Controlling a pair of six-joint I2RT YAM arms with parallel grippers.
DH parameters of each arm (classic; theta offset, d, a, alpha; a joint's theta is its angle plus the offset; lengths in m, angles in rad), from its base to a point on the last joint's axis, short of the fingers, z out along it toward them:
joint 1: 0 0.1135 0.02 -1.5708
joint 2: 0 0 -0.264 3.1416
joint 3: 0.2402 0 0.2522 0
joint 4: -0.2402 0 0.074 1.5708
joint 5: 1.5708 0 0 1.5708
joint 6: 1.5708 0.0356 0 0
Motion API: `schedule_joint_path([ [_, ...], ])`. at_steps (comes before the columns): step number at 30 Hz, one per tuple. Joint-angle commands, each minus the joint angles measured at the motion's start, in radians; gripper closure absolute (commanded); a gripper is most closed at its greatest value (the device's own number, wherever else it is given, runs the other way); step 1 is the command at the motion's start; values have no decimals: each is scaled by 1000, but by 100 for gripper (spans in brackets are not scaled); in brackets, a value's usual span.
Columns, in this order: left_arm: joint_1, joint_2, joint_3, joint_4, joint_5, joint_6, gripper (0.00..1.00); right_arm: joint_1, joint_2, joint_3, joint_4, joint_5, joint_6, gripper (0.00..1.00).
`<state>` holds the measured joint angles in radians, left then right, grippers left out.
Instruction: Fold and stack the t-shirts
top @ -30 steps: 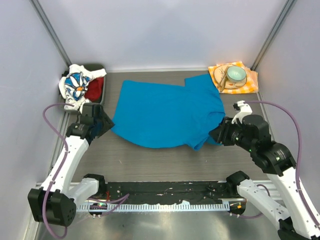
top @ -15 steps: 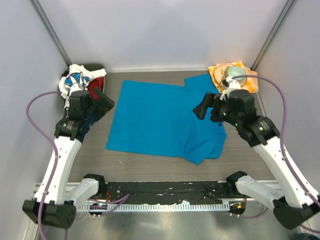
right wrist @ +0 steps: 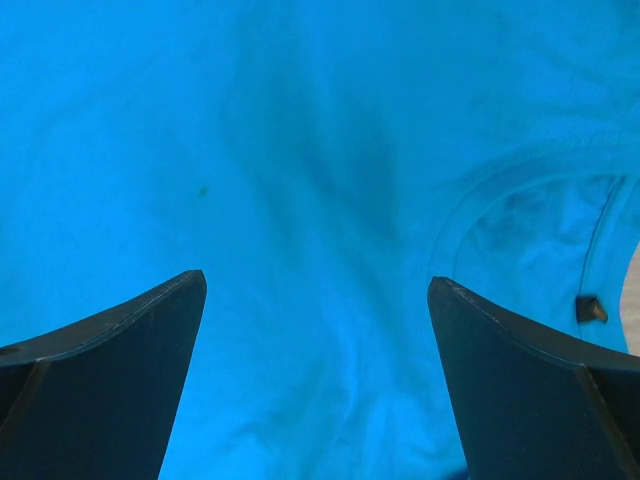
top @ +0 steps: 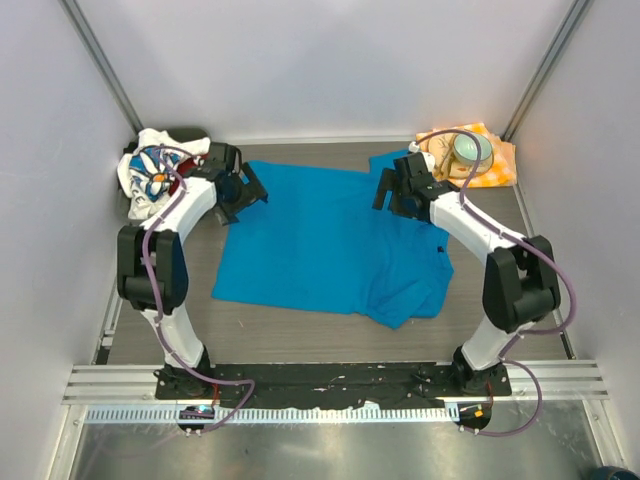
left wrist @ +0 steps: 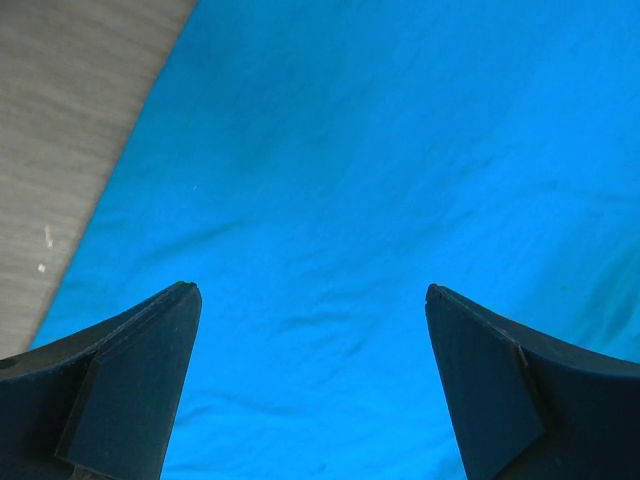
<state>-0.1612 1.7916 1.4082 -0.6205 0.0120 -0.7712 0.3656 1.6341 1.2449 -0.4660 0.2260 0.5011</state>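
Poised over blue t-shirt (top: 320,250) with left claw (left wrist: 310,290) and right claw (right wrist: 316,278), both spread wide, empty; collar (right wrist: 470,195) beside right claw. Probably readying far-edge pinch for fold.

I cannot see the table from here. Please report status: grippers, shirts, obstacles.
Left gripper open, right gripper open, both empty above blue t-shirt. Shirt spread out, not folded. Daisy t-shirt and red one bunched far left. Nothing blocking.

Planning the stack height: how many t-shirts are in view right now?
3: a blue t-shirt spread mid-table, and a white daisy-print t-shirt and a red one bunched at the far left corner. More may be hidden under them or the left arm.
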Motion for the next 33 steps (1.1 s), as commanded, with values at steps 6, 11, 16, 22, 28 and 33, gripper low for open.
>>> schedule_joint_path([
  [6,0,159,265,-16,-35,67,0,-94,242,212,155,-56,-3,0],
  [11,0,290,360,-38,-15,69,0,-106,377,297,147,-86,7,1],
  [16,0,373,422,-34,14,78,0,-108,457,376,133,-89,-6,1],
  [22,2,445,495,-44,20,81,0,-108,549,455,112,-105,-12,1],
  [28,25,499,528,-56,23,78,0,-108,651,536,79,-129,-10,1],
  [33,60,538,546,-65,22,69,0,-108,740,649,37,-177,-4,1],
])
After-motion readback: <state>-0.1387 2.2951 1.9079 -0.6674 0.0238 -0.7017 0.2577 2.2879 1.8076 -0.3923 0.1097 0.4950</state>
